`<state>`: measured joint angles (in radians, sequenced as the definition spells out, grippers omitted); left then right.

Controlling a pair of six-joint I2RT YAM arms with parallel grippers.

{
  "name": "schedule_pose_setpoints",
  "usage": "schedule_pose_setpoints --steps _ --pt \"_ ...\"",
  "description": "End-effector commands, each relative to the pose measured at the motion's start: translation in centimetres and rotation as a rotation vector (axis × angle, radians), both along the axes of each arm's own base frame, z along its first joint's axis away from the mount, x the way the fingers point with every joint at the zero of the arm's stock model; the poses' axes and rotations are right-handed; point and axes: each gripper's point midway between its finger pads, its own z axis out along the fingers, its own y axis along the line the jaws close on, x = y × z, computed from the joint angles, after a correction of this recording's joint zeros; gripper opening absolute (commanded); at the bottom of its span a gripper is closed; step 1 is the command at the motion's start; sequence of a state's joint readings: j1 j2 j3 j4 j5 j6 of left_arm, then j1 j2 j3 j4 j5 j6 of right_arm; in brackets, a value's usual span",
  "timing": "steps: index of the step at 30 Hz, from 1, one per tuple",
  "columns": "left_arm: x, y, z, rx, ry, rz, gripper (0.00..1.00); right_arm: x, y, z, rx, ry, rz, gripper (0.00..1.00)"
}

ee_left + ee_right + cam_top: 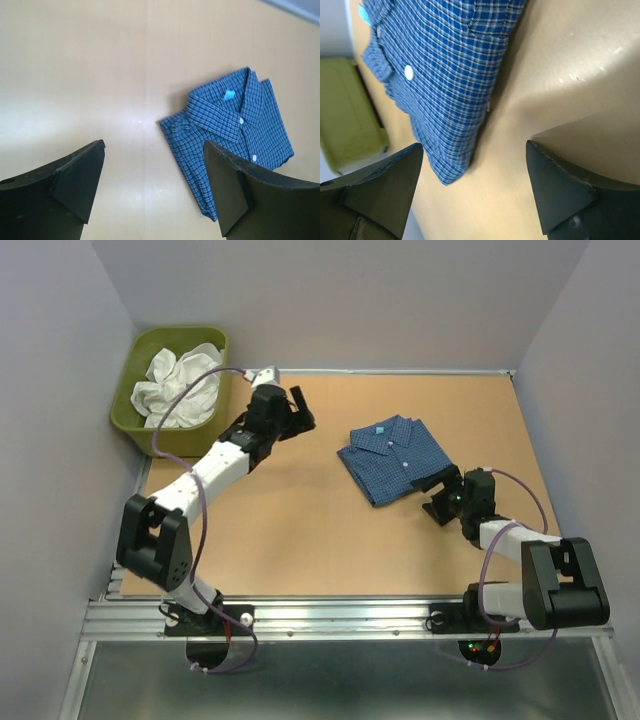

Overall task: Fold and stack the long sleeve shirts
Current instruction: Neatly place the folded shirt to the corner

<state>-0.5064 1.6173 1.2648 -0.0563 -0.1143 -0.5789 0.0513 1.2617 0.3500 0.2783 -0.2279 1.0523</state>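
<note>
One shirt, the checked one, lies folded, ahead of both wide, empty fingers. White garment waits crumpled in the tub.

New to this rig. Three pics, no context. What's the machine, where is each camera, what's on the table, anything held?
Two robot arms are bolted at the near edge of a brown table. The overhead view looks down from behind them. The other two views come from cameras on each wrist, so the dark wedges at the bottom are that arm's own fingers.

A folded blue checked shirt lies on the table. A crumpled white garment sits in the green tub at the far left corner.

The left hand is open above bare table. The right hand is open beside the shirt's near corner. Neither holds anything.
</note>
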Motion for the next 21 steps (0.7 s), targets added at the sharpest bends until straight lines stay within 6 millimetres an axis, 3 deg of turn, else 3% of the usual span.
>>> schedule_pose_setpoints --steps 1,3,9,13,15,16,19,21 --pt "-1.3 6.3 2.0 0.084 -0.074 0.07 0.91 2.3 -0.2 1.5 0.109 -0.128 -0.104 0.88" --pt "-2.3 9.5 2.3 0.137 -0.099 0.119 0.91 2.7 0.0 1.0 0.12 -0.126 -0.124 0.88" --pt "-4.3 15.7 1.7 0.253 -0.132 0.268 0.91 4.1 0.1 -0.3 0.116 -0.11 -0.181 0.83" --pt "-4.3 16.1 2.0 0.252 -0.152 0.28 0.91 5.5 0.6 -1.1 0.139 -0.095 -0.203 0.67" --pt "-4.2 16.2 2.2 0.256 -0.154 0.281 0.91 6.2 0.3 -1.5 0.146 -0.097 -0.243 0.47" --pt "-4.2 16.3 2.4 0.256 -0.157 0.283 0.91 6.4 0.1 -1.7 0.144 -0.097 -0.254 0.3" --pt "-4.4 16.7 2.6 0.253 -0.165 0.298 0.91 7.8 -0.8 -1.3 0.129 -0.124 -0.313 0.01" --pt "-4.5 16.9 2.7 0.253 -0.167 0.302 0.91 8.7 -1.7 -1.0 0.125 -0.139 -0.353 0.01"
